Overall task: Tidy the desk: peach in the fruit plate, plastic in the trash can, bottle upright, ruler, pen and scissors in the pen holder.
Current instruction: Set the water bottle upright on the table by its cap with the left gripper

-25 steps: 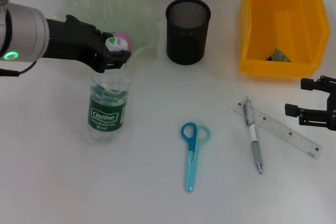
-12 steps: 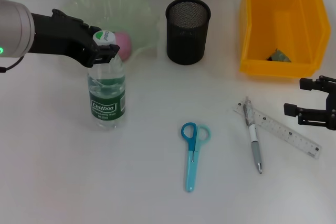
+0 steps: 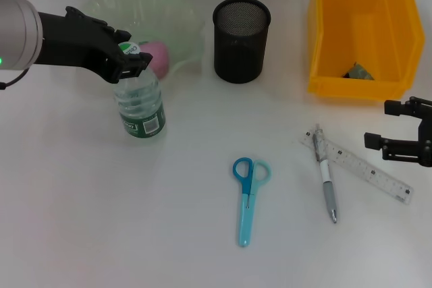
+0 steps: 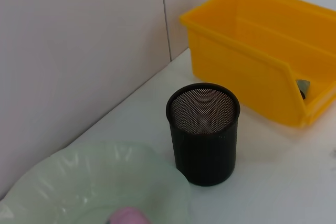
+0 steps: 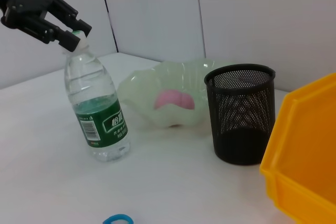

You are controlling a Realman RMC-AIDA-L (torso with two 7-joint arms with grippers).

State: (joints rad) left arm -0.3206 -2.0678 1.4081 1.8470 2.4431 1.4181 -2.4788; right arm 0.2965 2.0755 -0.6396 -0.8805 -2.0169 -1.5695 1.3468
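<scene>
Since the earlier frame the bottle (image 3: 140, 104) has swung upright beneath the left claw (image 3: 128, 56), clenched on its cap; the right claw (image 3: 395, 136) hangs released just beside the ruler (image 3: 364, 166). Left wrist view: pen holder (image 4: 203, 131) ahead. Right wrist view: left claw (image 5: 67, 31) pinching the cap, peach (image 5: 173, 99) beyond it.

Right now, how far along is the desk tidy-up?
Done: the peach lies in the fruit plate, and plastic sits in the trash can. In hand: the left gripper grips the cap of the bottle, which stands upright. Left: scissors, pen and ruler lie on the desk, pen holder empty. The right gripper waits, open.
</scene>
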